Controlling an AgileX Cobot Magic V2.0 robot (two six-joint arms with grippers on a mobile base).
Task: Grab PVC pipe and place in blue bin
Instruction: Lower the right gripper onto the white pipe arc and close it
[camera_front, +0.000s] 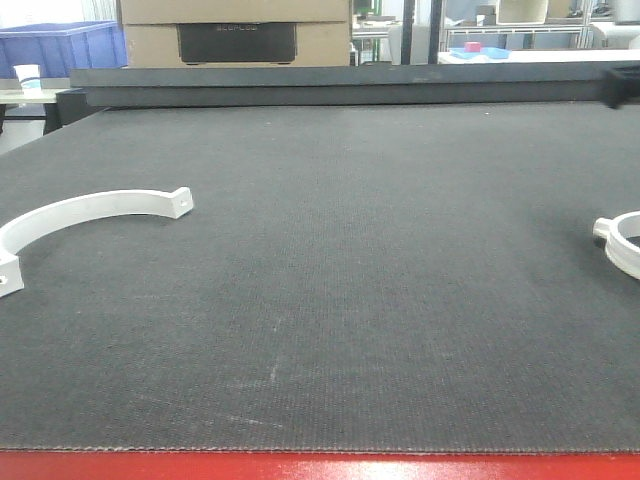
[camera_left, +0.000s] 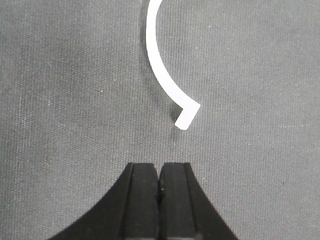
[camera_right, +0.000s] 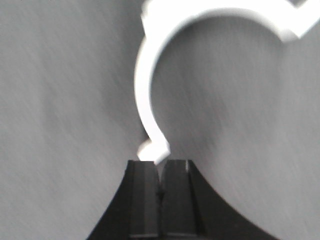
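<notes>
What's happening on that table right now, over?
Left gripper shut, short of a white PVC piece. Right gripper shut at second piece end, blurred. Blue bin far back. Nothing blocking.

Front view: bright, even diffuse light, sharp. Window top left is blown out. Dark counter has a mild sheen, with a soft shadow under the left PVC piece. Left wrist: sharp, flat light, small shadow beside the piece's end. Right wrist: motion blur throughout, right PVC piece overexposed and glaring, right claw edges soft.
</notes>
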